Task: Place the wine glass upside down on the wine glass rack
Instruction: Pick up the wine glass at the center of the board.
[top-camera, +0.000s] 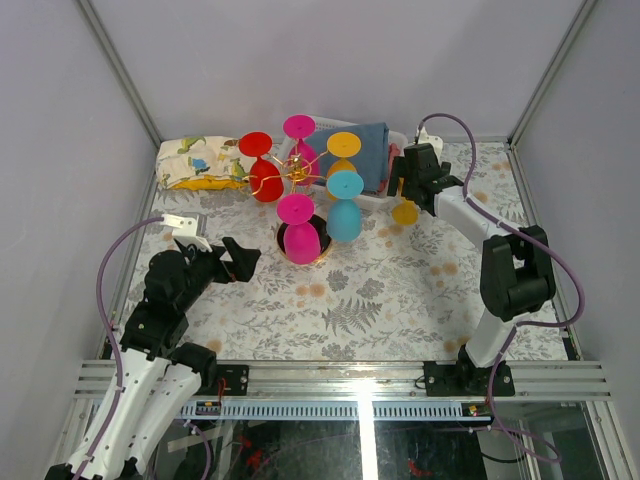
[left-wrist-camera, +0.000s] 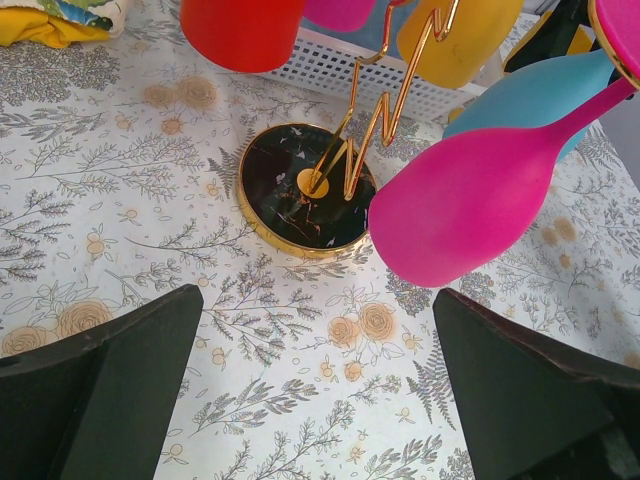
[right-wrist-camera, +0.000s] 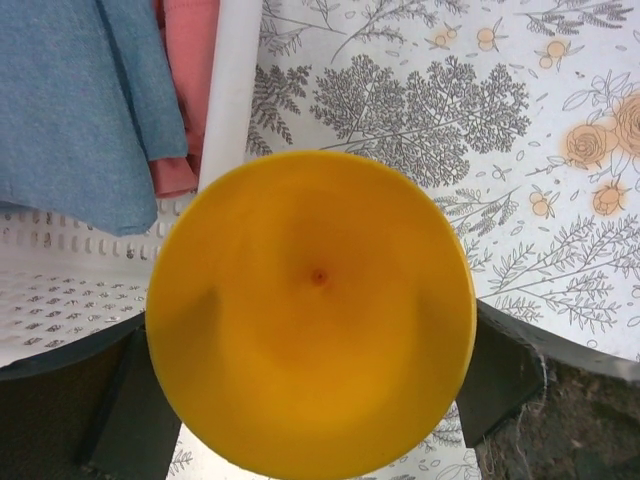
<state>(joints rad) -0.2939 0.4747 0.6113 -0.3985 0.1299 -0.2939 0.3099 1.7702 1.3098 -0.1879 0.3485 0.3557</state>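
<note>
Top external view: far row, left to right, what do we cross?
Patterned cloth → red glass → far pink glass → yellow glass on the rack → blue cloth → yellow glass on the table. The near pink glass and light blue glass overlap those, so they are left out.

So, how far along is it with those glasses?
Five glasses already hang upside down on the gold rack. The yellow glass stands on the table, the right gripper open around it, not gripping. Lifting and hanging it remains. The left gripper idles open.

Lab test booth: plain walls, aluminium frame rail, floral-clothed table.
</note>
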